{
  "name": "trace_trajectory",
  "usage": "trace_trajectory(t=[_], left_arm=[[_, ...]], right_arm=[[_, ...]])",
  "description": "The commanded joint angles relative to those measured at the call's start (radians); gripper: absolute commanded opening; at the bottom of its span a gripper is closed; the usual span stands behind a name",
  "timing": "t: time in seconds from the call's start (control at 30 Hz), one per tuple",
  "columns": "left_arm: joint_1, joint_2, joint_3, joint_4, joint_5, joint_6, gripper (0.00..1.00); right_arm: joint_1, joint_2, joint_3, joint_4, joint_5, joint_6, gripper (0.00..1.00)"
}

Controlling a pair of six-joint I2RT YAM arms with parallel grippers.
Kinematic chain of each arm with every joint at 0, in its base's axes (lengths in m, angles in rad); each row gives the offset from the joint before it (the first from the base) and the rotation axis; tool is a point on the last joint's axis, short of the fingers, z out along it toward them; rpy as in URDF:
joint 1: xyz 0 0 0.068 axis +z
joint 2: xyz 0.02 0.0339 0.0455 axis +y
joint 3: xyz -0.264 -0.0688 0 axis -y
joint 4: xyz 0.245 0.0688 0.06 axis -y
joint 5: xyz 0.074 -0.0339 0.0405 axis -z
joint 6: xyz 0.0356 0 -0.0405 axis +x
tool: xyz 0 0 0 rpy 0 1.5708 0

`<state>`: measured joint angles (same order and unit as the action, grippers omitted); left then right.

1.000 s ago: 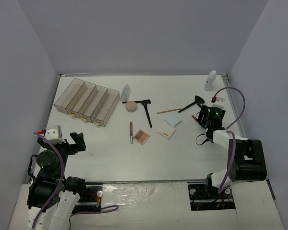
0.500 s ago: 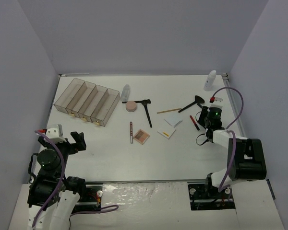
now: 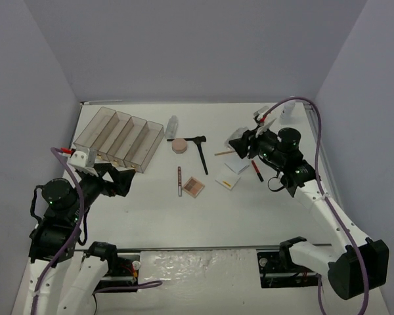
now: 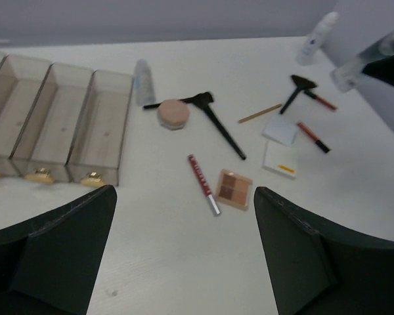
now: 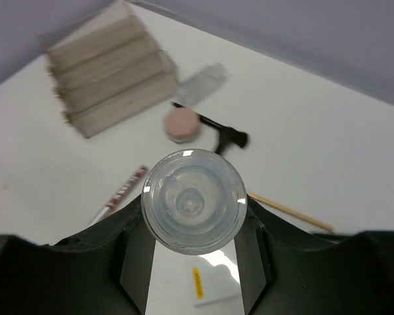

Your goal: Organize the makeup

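Observation:
My right gripper (image 3: 240, 142) is shut on a clear round bottle (image 5: 194, 200), held above the white and yellow pads (image 3: 231, 174); the bottle also shows in the left wrist view (image 4: 362, 60). My left gripper (image 3: 121, 180) is open and empty, raised over the near left of the table. On the table lie a clear bottle (image 3: 172, 125), a pink compact (image 3: 178, 145), black brushes (image 3: 201, 155), a red pencil (image 3: 179, 181), a pink-brown palette (image 3: 194, 187), a tan pencil (image 3: 227, 152) and another red pencil (image 3: 257, 171). A white bottle (image 3: 287, 110) stands at the back right.
A clear four-compartment organizer tray (image 3: 118, 137) stands at the back left, left of the makeup; it also shows in the left wrist view (image 4: 59, 118). Grey walls close in the table on three sides.
Both arms have risen from their folded poses. The right gripper swung up and left over the pads. The left gripper lifted and moved toward the tray's front.

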<state>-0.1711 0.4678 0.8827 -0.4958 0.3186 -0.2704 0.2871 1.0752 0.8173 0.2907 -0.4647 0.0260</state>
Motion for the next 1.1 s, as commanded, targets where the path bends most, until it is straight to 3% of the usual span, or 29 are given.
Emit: trace_trajectory(t=[0.0, 0.17, 0.47, 0.6, 1.07], left_arm=[[-0.008, 0.148, 0.117, 0.240, 0.315, -0.067, 0.80], [-0.071, 0.284, 0.185, 0.342, 0.415, -0.129, 0.76], [-0.427, 0.465, 0.354, 0.220, 0.212, 0.049, 0.75], [-0.520, 0.521, 0.375, 0.226, 0.170, 0.089, 0.72], [-0.593, 0.666, 0.472, 0.154, 0.109, 0.112, 0.53]], right_arm=[[0.125, 0.054, 0.143, -0.034, -0.401, -0.055, 0.00], [0.274, 0.158, 0.281, -0.133, -0.587, -0.143, 0.00], [0.338, 0.262, 0.374, -0.157, -0.761, -0.152, 0.00], [0.343, 0.266, 0.379, -0.166, -0.761, -0.160, 0.00], [0.356, 0.232, 0.353, -0.286, -0.673, -0.274, 0.00]])
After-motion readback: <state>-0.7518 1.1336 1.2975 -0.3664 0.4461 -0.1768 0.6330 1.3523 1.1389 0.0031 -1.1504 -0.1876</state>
